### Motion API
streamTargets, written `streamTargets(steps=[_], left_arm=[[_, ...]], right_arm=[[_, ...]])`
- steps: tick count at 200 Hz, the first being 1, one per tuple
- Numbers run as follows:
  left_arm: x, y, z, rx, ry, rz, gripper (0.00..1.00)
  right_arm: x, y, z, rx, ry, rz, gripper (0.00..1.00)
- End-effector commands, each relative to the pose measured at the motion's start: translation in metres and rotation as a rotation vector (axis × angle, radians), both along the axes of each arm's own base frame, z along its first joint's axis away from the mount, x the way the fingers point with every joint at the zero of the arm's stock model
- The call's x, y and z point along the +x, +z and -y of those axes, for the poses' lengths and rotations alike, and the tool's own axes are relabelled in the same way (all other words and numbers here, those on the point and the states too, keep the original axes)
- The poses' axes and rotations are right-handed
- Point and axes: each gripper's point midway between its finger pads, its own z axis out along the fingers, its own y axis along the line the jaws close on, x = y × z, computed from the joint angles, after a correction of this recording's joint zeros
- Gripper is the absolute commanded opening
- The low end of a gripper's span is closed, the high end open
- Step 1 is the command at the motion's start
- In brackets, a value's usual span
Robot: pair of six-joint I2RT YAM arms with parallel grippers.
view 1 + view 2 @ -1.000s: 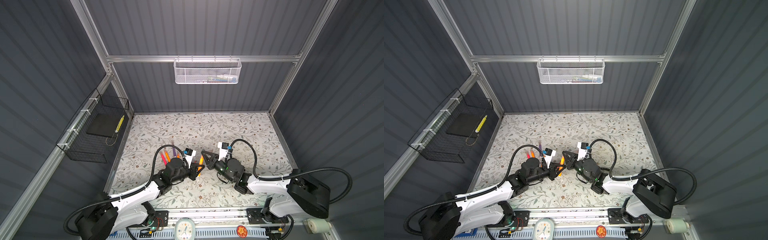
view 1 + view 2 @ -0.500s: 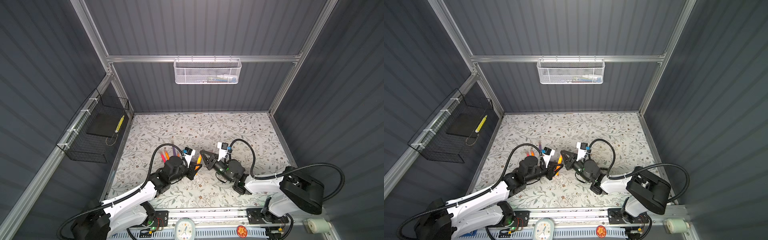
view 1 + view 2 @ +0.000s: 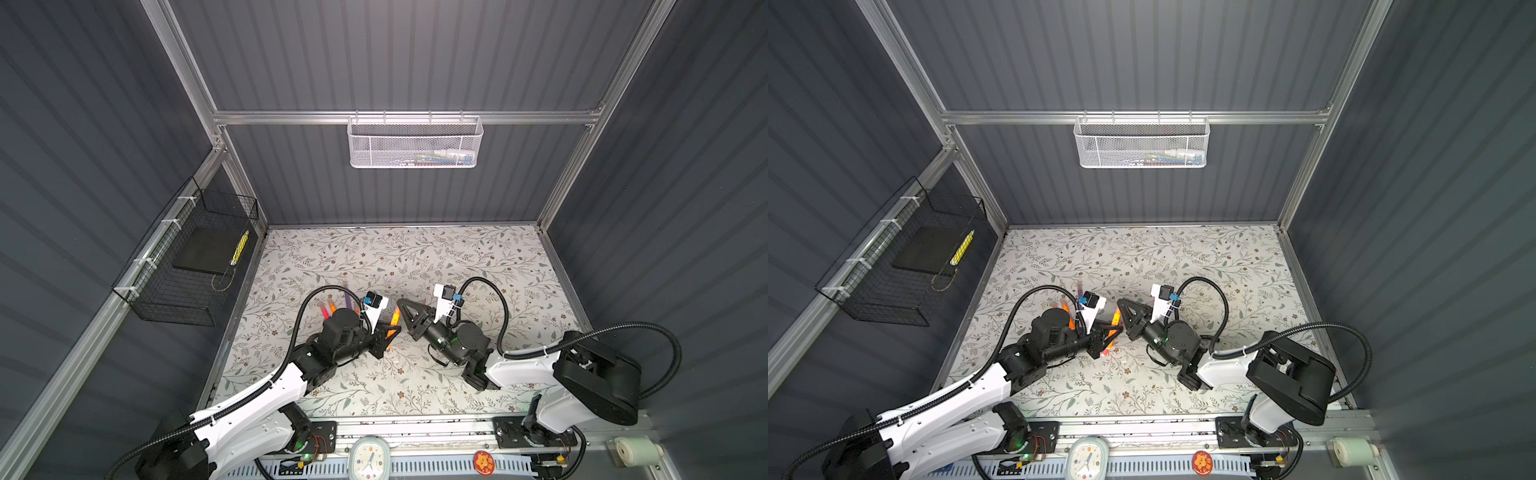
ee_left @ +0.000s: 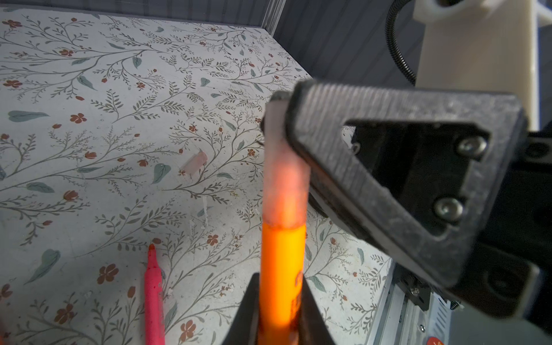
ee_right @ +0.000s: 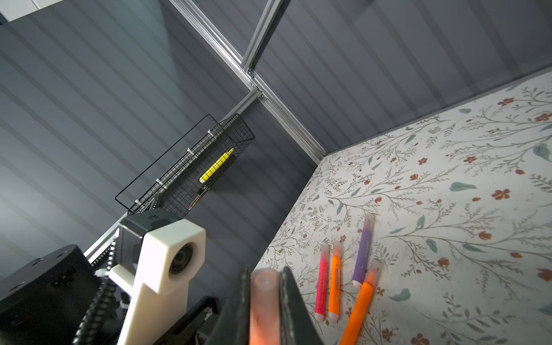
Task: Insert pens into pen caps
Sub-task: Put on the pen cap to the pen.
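The left gripper is pinched on the barrel of an orange pen, which sticks out past its fingertips straight toward the right gripper. The right gripper's jaws are pressed onto a translucent pinkish pen cap. The cap sits over the pen's tip, its rim against the orange barrel, so pen and cap bridge the gap between the two grippers. In both top views the grippers meet tip to tip above the floral table cover.

Just beside the left gripper, down on the cover, an uncapped pink-red pen lies roughly parallel to the held pen. Further ahead of that gripper, a loose cap lies by itself.

Beyond the right gripper's fingertips, past the left arm's wrist, four capped pens lie close together on the cover: a pink-red capped pen, a short orange one, a purple pen and a slanted orange pen nearest the gripper.
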Motion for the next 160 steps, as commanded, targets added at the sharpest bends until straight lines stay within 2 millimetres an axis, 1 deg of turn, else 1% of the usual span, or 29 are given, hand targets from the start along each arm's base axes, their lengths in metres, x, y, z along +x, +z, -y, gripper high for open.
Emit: streamTargets(steps=[1, 26, 56, 81, 101, 113, 125, 137, 149, 154, 158, 160], left_arm=[[0.062, 0.141, -0.034, -0.266, 0.306, 0.345, 0.00], [0.058, 0.153, -0.029, -0.263, 0.267, 0.384, 0.00], [0.049, 0.158, -0.020, -0.260, 0.187, 0.415, 0.00], [0.046, 0.155, -0.020, -0.266, 0.175, 0.424, 0.00], [0.046, 0.147, -0.019, -0.253, 0.167, 0.407, 0.00], [0.043, 0.138, -0.016, -0.245, 0.145, 0.387, 0.00], [0.042, 0.123, -0.013, -0.229, 0.130, 0.360, 0.00], [0.042, 0.102, -0.011, -0.206, 0.118, 0.315, 0.00], [0.042, 0.076, -0.009, -0.173, 0.114, 0.252, 0.00], [0.042, 0.063, -0.009, -0.158, 0.115, 0.222, 0.00], [0.042, 0.053, -0.009, -0.146, 0.117, 0.199, 0.00], [0.042, 0.047, -0.009, -0.139, 0.117, 0.187, 0.00]], right_arm=[[-0.081, -0.069, -0.044, -0.224, 0.352, -0.079, 0.00], [-0.087, -0.070, -0.049, -0.237, 0.365, -0.076, 0.00], [-0.090, -0.072, -0.054, -0.262, 0.367, -0.075, 0.00], [-0.083, -0.072, -0.046, -0.269, 0.316, -0.079, 0.00], [-0.076, -0.068, -0.036, -0.266, 0.272, -0.083, 0.00], [-0.071, -0.064, -0.029, -0.251, 0.253, -0.087, 0.00], [-0.064, -0.059, -0.021, -0.236, 0.232, -0.088, 0.00], [-0.054, -0.055, -0.012, -0.230, 0.196, -0.101, 0.00], [-0.046, -0.046, -0.001, -0.220, 0.163, -0.086, 0.00], [-0.044, -0.042, 0.004, -0.214, 0.148, -0.076, 0.09], [-0.042, -0.039, 0.008, -0.212, 0.134, -0.070, 0.19], [-0.041, -0.038, 0.010, -0.211, 0.126, -0.068, 0.26]])
